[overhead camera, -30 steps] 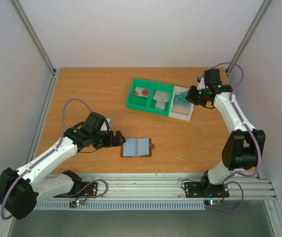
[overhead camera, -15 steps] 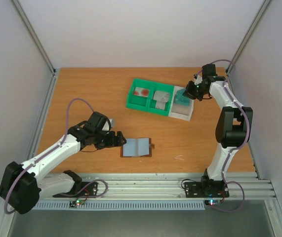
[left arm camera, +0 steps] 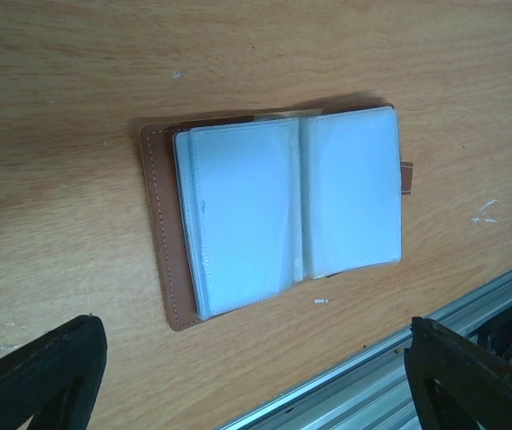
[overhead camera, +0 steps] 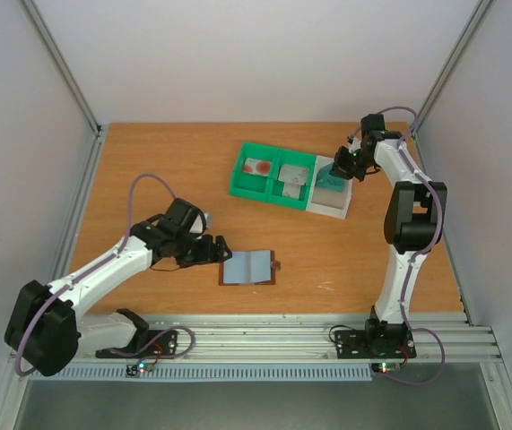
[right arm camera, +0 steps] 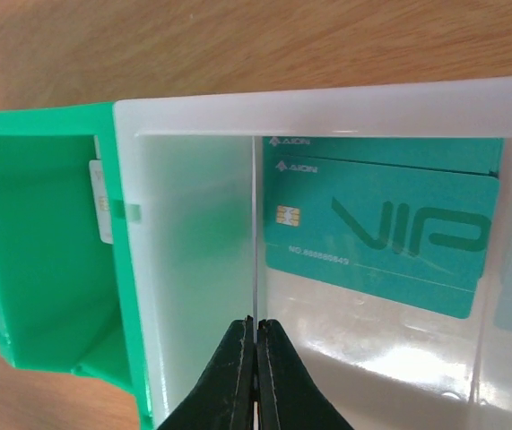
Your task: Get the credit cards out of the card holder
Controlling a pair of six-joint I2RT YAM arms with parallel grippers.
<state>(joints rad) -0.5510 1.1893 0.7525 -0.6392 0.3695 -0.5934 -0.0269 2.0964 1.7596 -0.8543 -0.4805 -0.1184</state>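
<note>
Since one second ago, the right arm has drawn its elbow in and upright, carrying the right gripper (overhead camera: 341, 168) slightly leftward over the white end of the tray (overhead camera: 264, 197). The left arm has eased the left gripper (overhead camera: 217, 250) a little closer to the card holder (overhead camera: 248, 267). Left gripper: its jaws are spread wide and hold nothing. It sits low over the table (overhead camera: 166, 161), just left of the card holder and not touching it. In the left wrist view its two fingers (left arm camera: 40, 381) occupy the bottom corners, with the holder lying beyond and between them. Card holder: it lies open and flat near the front middle of the table, well apart from the tray. The pale blue-grey pockets face up, the brown cover shows as a stitched rim along one side, and a small brown tab (left arm camera: 406, 176) projects from the opposite edge. Right gripper: its fingertips (right arm camera: 229, 385) are pressed together above the white compartment. A thin pale line runs from between the tips to the far wall. Whether this is a card seen edge-on or part of the compartment cannot be determined. Two overlapping teal cards (right arm camera: 381, 233) marked VIP rest inside the white compartment. The green compartments adjoin it. One holds a card with red markings (overhead camera: 257, 167), the next a grey card (overhead camera: 293, 177).
</note>
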